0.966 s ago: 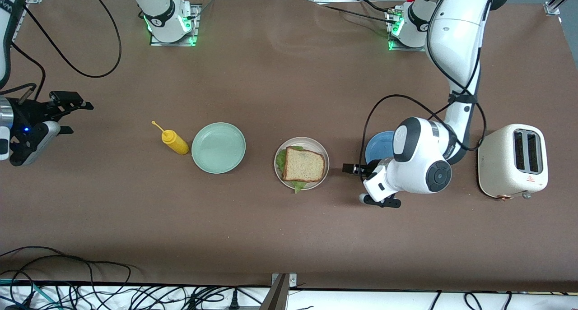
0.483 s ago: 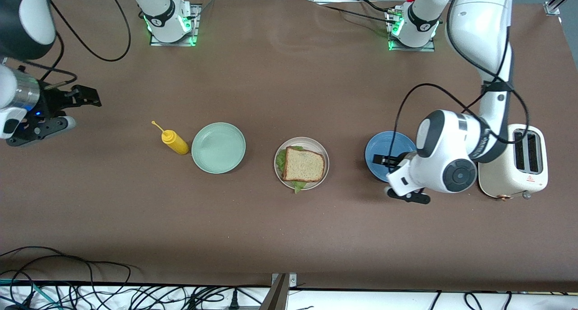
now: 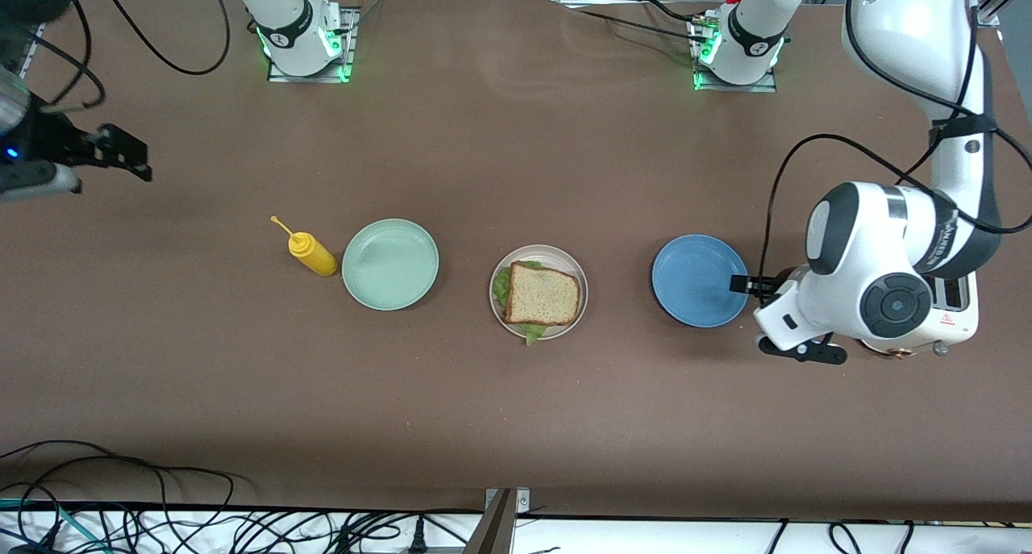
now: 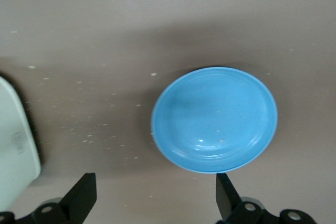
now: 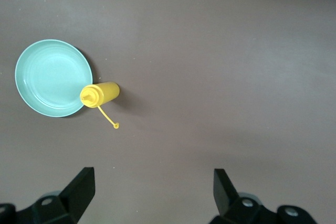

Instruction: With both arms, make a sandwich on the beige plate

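Retreating, left claw [image 3: 746,284] uncovers blue plate [image 3: 698,280]; sandwich [image 3: 542,294] unmoved.

A sandwich [image 3: 542,294] with lettuce sat on the beige plate [image 3: 574,269] mid-table. Toward the right arm's end stood a green plate [image 3: 390,264] and a yellow bottle [image 3: 310,252]; toward the left arm's end, a blue plate [image 3: 698,281]. The left gripper [image 3: 743,283] hovered at the blue plate's edge, the right gripper [image 3: 121,151] over bare table.

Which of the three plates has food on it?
The round beige plate in the middle holds the brown bread and lettuce sandwich. The mint-green plate and the blue plate hold nothing.
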{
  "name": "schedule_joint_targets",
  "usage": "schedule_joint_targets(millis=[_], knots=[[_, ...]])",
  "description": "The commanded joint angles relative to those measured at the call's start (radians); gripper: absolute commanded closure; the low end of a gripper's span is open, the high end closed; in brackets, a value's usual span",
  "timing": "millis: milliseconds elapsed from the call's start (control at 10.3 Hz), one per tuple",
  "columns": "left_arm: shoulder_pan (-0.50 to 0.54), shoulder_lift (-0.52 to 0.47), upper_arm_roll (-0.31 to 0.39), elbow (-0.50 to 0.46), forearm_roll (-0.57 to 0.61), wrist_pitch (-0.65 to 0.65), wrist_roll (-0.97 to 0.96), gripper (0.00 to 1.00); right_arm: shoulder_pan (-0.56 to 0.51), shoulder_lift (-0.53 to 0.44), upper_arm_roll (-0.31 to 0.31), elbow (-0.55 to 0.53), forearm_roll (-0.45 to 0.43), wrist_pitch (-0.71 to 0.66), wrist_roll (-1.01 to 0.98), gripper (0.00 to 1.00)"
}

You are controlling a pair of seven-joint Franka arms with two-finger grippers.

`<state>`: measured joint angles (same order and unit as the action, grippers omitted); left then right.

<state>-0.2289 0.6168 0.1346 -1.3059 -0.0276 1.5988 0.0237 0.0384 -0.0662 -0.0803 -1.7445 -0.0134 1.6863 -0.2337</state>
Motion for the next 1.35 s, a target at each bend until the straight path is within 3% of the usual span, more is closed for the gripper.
schedule_joint_targets(millis=[0,290,580,1063,1256], knots=[[0.046,-0.087,-0.009,-0.050,0.038,-0.023,-0.002,0.00,-0.009,0.023,-0.060,0.076,0.080,-0.133,0.008,0.00],[0.052,-0.162,-0.007,-0.056,0.038,-0.074,-0.028,0.00,-0.006,0.036,-0.044,0.120,0.012,-0.186,0.101,0.00],[0.072,-0.235,-0.009,-0.058,0.038,-0.157,-0.027,0.00,-0.003,0.019,-0.003,0.083,-0.022,-0.100,0.195,0.00],[0.098,-0.379,-0.010,-0.073,0.038,-0.261,-0.027,0.00,-0.005,0.014,-0.009,0.074,-0.010,-0.057,0.197,0.00],[0.098,-0.437,-0.010,-0.130,0.038,-0.258,-0.027,0.00,-0.005,0.014,-0.009,0.074,-0.008,-0.059,0.198,0.00]])
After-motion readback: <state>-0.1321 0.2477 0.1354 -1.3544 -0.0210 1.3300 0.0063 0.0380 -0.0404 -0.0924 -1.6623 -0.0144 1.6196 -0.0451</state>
